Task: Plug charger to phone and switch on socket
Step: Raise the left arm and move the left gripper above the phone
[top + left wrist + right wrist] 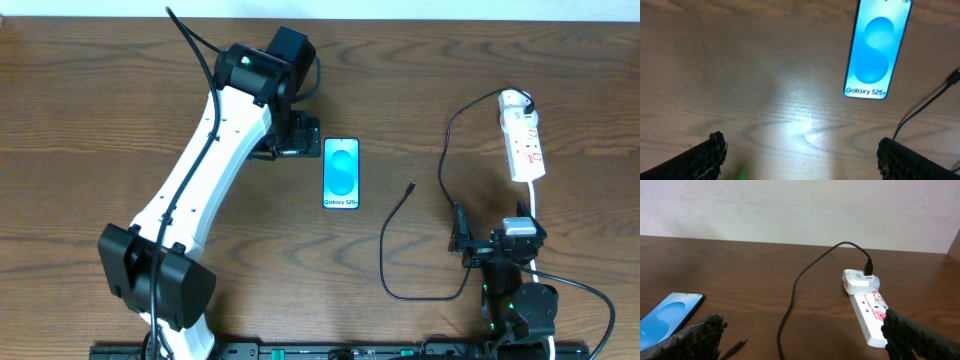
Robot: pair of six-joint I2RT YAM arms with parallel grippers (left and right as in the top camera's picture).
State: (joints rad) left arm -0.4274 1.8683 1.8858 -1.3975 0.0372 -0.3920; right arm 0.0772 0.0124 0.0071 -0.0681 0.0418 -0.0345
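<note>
- Overhead view: the charger [382, 250] lies loose on the table [120, 60]. Its black cable loops from the white adapter [514, 100] down past the right arm and back up to the connector tip [413, 186]. The tip rests bare on the wood, to the right of the phone [341, 174] and apart from it.
- Handling judgement: the cable is light and limp, with some spring in the loop, so a hold far back would let the tip droop and twist. The best hold looks like the stiff moulded housing just behind the tip, with the plug end left protruding. It is small and smooth and may rotate between the pads.
- The phone lies flat, screen up, with the "Galaxy S25+" end toward the robot. Its port is not visible. It is slim and glassy and likely to slide under insertion force, so it wants bracing.
- The socket [525, 148] sits far right with the adapter plugged into its far end. Red markings show, but the switch position is too small to read. It is light plastic and may shift when pressed.
- The left end effector [802, 152] has its jaws spread wide with nothing between them, and hovers just left of the phone.
- The right end effector [805, 340] also has its jaws spread wide and is empty. It hovers well above the table near its edge, with the connector tip ahead and to its left.
</note>
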